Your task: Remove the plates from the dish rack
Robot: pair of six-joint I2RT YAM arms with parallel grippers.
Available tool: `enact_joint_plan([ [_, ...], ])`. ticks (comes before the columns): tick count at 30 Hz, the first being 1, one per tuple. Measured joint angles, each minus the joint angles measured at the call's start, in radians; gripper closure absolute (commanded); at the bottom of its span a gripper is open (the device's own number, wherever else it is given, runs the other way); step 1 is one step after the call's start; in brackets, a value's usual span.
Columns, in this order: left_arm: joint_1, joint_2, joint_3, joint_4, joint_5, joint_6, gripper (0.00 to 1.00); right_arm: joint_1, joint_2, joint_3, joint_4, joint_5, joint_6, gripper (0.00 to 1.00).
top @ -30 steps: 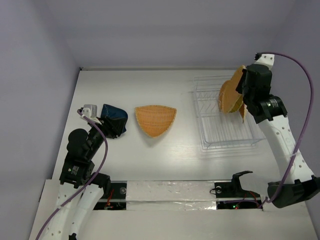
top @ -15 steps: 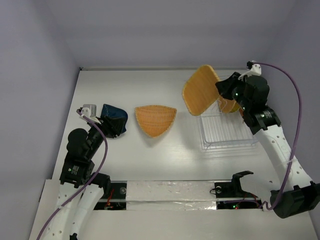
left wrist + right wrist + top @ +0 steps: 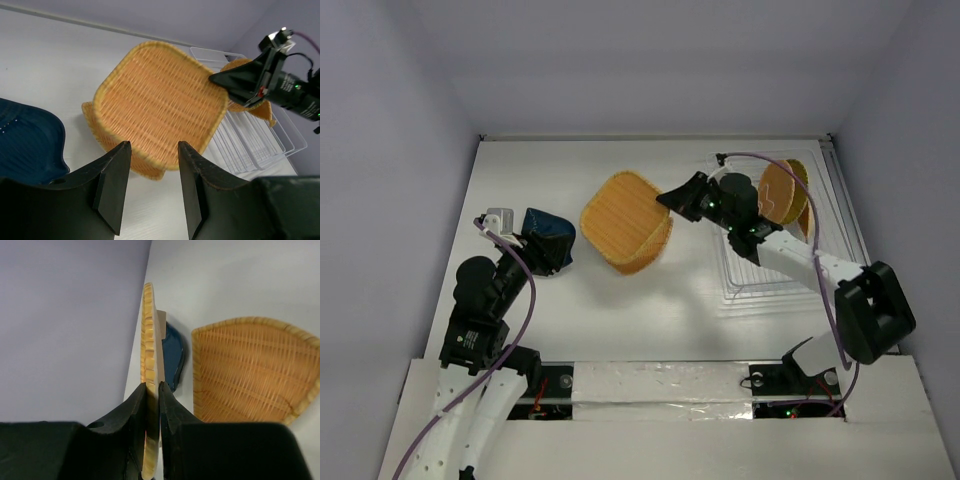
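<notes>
Woven sq. plate [image 3: 620, 222] in R jaws, prob. over leaf plate [image 3: 250, 371].

I can read no text, label, brand, number or sign in any of my three views.
</notes>
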Motion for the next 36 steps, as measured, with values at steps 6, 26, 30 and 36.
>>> enact_joint_plan([
  [6, 0.0, 0.0, 0.0, 0.0, 0.002, 0.0, 0.61, 0.019, 0.121, -0.057, 0.173, 0.027, 0.143, 1.0],
  [26, 0.0, 0.0, 0.0, 0.002, 0.007, 0.0, 0.61, 0.017, 0.25, -0.166, 0.315, 0.115, 0.213, 0.8],
  [30, 0.0, 0.0, 0.0, 0.007, 0.007, 0.0, 0.61, 0.017, 0.251, -0.172, 0.314, 0.115, 0.208, 0.6],
  [36, 0.0, 0.0, 0.0, 0.007, 0.007, 0.0, 0.61, 0.017, 0.251, -0.193, 0.314, 0.118, 0.196, 0.43],
])
